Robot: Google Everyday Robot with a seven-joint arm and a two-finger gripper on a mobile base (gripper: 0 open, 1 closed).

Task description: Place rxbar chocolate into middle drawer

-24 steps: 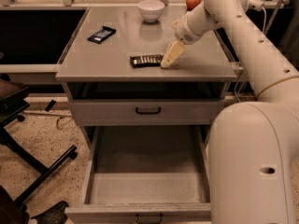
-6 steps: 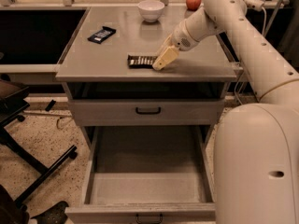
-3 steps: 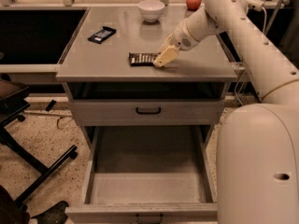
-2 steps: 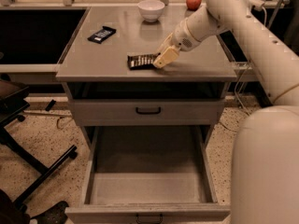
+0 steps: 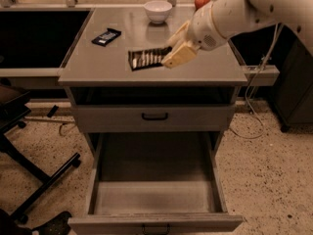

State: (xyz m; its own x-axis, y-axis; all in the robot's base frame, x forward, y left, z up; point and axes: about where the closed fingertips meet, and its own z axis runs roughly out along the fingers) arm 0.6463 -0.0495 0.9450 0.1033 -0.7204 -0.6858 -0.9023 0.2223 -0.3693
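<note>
The gripper (image 5: 172,57) sits low over the right half of the cabinet top (image 5: 98,65), fingers pinched on the right end of the rxbar chocolate (image 5: 145,58). The bar tilts its pale markings toward the camera; its left end seems just off the surface, hard to say. Down below, the middle drawer (image 5: 155,223) stands pulled wide open, while the upper drawer (image 5: 112,117) is closed. Behind the gripper are a white bowl (image 5: 158,10) and a red apple (image 5: 201,0), and a dark bar (image 5: 106,36) lies to the left.

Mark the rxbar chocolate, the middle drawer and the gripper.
rxbar chocolate (image 5: 144,59): camera view, wrapper's middle.
middle drawer (image 5: 154,199): camera view, bare tray floor.
gripper (image 5: 170,53): camera view, tip at the bar's right end.
</note>
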